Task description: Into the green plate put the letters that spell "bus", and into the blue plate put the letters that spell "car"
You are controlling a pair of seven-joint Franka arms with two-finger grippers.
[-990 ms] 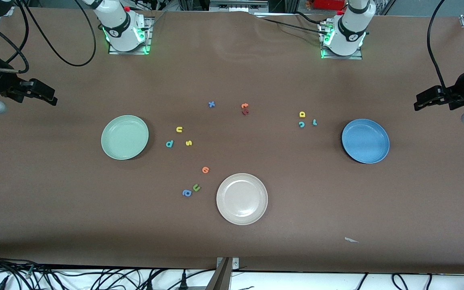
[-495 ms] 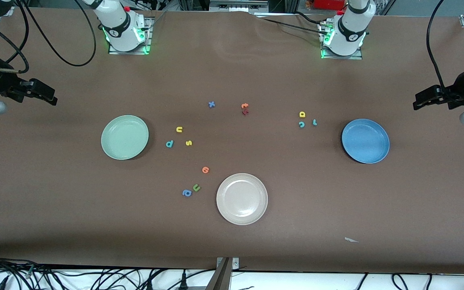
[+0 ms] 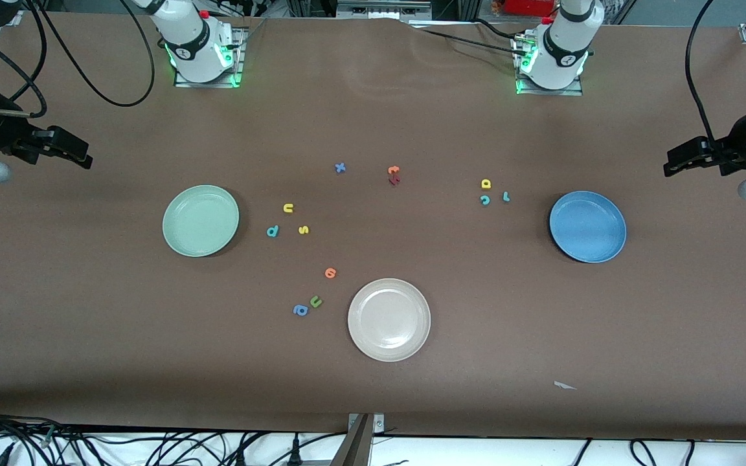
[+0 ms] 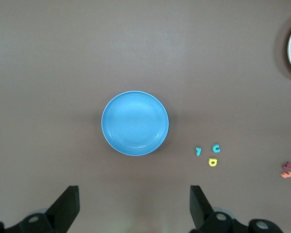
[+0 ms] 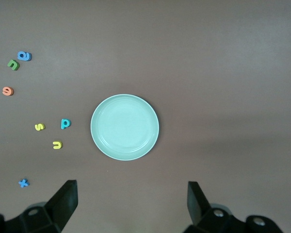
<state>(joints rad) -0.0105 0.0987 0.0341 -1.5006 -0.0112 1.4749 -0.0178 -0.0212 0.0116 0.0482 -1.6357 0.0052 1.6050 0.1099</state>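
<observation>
The green plate [image 3: 201, 221] [image 5: 124, 127] lies empty toward the right arm's end. Beside it on the table are the teal p [image 3: 272, 231] [image 5: 65, 123], yellow u [image 3: 288, 208] [image 5: 57, 144] and yellow s [image 3: 303, 229] [image 5: 39, 127]. The blue plate [image 3: 587, 226] [image 4: 135, 123] lies empty toward the left arm's end. Near it are the teal c [image 3: 485, 200] [image 4: 216, 148], yellow a [image 3: 486, 184] [image 4: 212, 162] and teal r [image 3: 506, 196] [image 4: 198, 151]. My right gripper [image 3: 87, 158] [image 5: 131, 191] hangs open and high by the green plate. My left gripper [image 3: 669, 167] [image 4: 134, 194] hangs open and high by the blue plate.
A beige-white plate [image 3: 389, 320] sits mid-table, nearer the front camera. Around it lie stray letters: an orange one [image 3: 330, 272], a green u [image 3: 315, 301], a blue a-like one [image 3: 300, 310]. Farther back lie a blue x [image 3: 340, 167] and an orange-red pair [image 3: 394, 175]. A white scrap [image 3: 564, 386] lies near the front edge.
</observation>
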